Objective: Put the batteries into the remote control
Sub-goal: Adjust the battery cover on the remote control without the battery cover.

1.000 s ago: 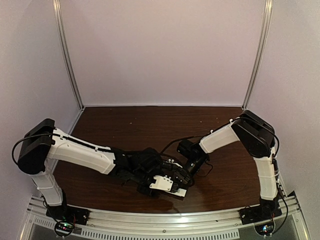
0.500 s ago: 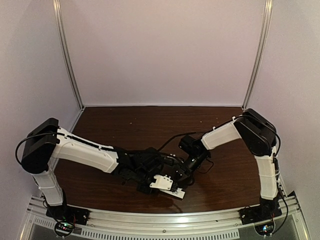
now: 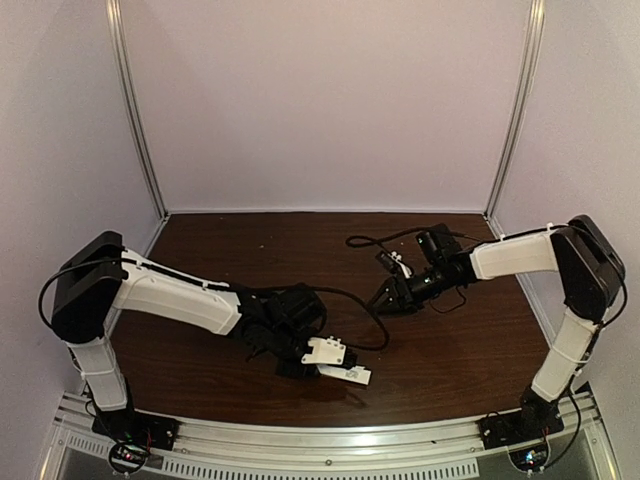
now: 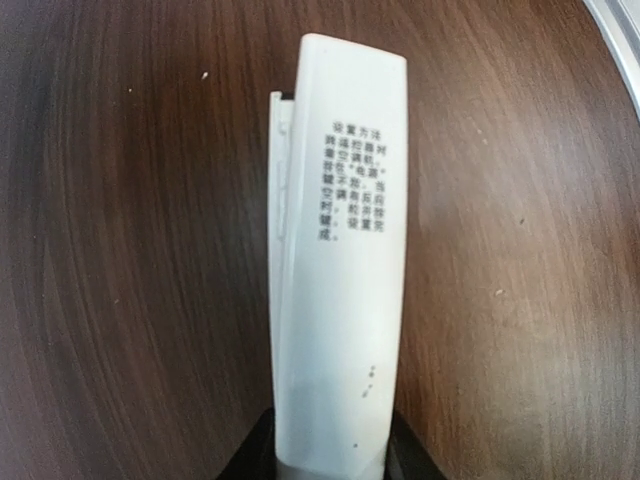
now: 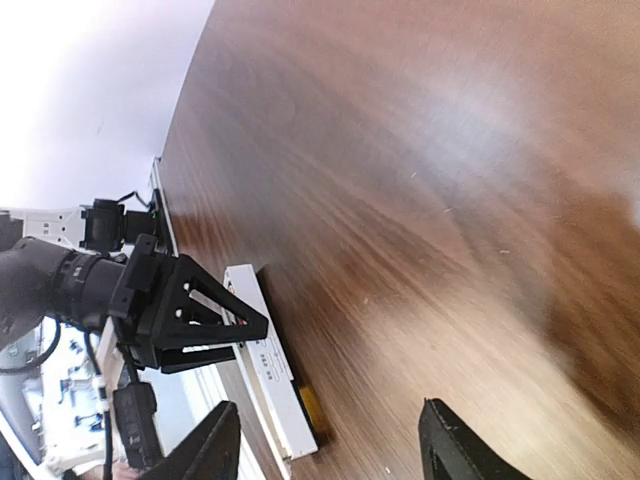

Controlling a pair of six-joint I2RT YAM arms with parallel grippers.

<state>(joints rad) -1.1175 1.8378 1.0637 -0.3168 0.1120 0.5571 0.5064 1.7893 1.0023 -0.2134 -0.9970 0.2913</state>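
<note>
The remote control (image 4: 340,250) is near the front of the table (image 3: 250,250), pinched at one end by the left gripper (image 4: 330,455). The right gripper (image 5: 330,430) is apart, holding nothing. A bump could twist the remote loose.

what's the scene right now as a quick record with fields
left gripper: shut on one end of the remote control
remote control: sticks out from the fingers over the table, printed face toward the wrist camera
right gripper: open, nothing between its fingers, apart from the remote control
orange bit: at the remote control's end, possibly a battery, too small to tell
</note>
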